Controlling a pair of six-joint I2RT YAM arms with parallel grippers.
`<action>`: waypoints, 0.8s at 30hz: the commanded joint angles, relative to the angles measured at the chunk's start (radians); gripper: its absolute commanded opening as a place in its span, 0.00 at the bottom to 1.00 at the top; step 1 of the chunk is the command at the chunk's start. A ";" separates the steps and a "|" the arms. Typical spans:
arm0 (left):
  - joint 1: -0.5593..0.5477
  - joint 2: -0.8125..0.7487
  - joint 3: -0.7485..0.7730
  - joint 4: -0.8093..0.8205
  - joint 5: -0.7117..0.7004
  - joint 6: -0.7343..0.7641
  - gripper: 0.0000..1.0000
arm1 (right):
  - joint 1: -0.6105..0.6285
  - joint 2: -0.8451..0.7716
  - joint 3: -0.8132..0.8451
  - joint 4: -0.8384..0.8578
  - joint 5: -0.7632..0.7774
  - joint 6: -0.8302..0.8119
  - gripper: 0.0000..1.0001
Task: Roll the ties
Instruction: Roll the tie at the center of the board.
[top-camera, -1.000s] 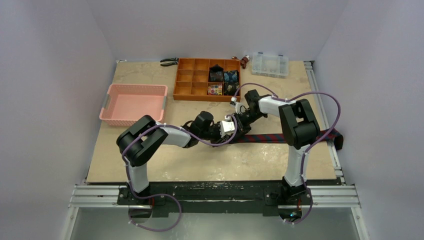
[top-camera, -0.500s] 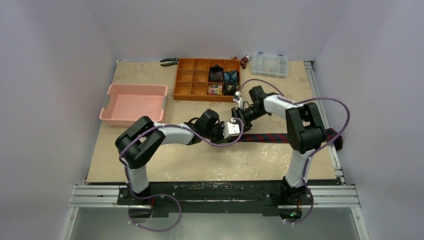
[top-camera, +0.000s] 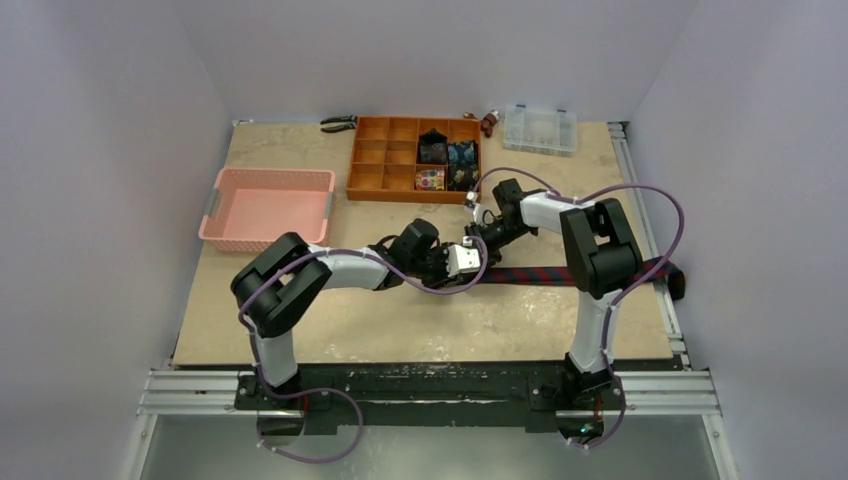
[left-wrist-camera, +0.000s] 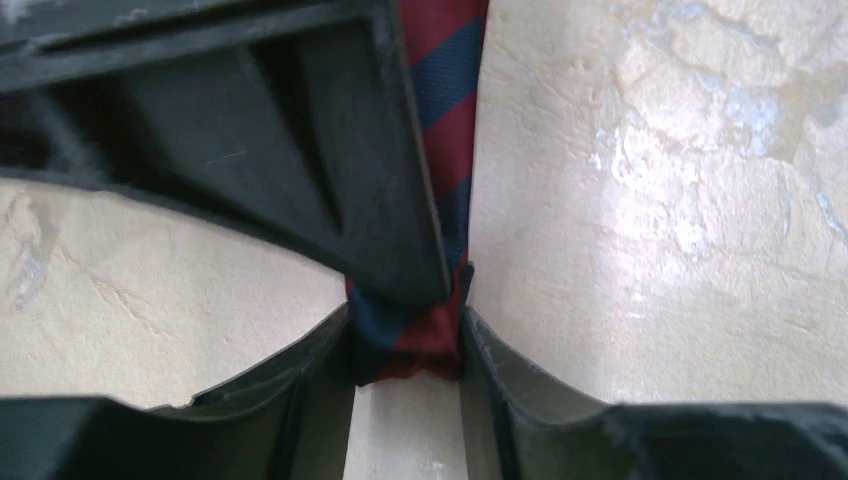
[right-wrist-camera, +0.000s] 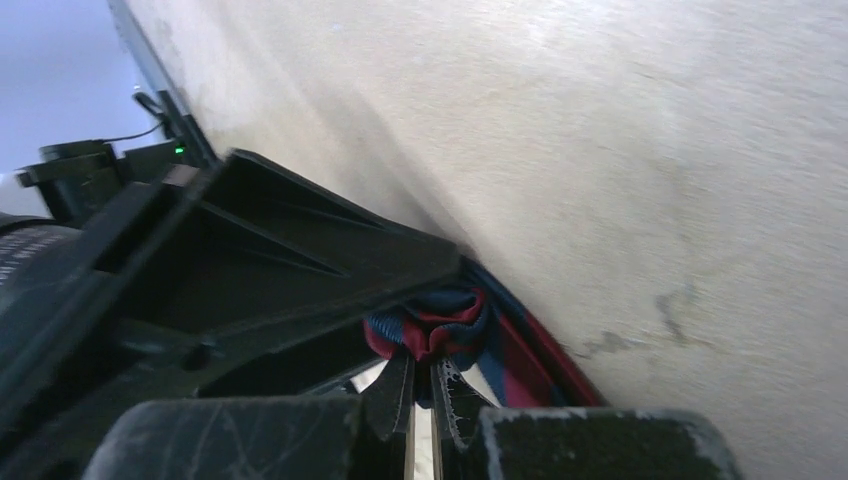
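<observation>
Tie (left-wrist-camera: 440, 150) end rolled up, clamped in left tool (left-wrist-camera: 405, 332); right tool (right-wrist-camera: 422, 378) closed tight at roll ctr.

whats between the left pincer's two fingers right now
The folded end of the striped tie, squeezed between the fingers of the left pincer; the left wrist view shows it.

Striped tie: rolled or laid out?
Mostly laid out: the striped tie lies flat along its length; only its end is bunched at the right pincer.
</observation>
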 joint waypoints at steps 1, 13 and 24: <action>0.021 0.049 -0.062 -0.058 0.027 -0.011 0.46 | -0.036 0.011 -0.041 -0.016 0.137 -0.084 0.00; 0.089 0.118 -0.163 0.470 0.296 -0.225 0.65 | -0.074 0.144 -0.005 -0.075 0.165 -0.147 0.00; 0.052 0.193 -0.056 0.362 0.211 -0.106 0.30 | -0.074 0.140 0.026 -0.102 0.101 -0.187 0.00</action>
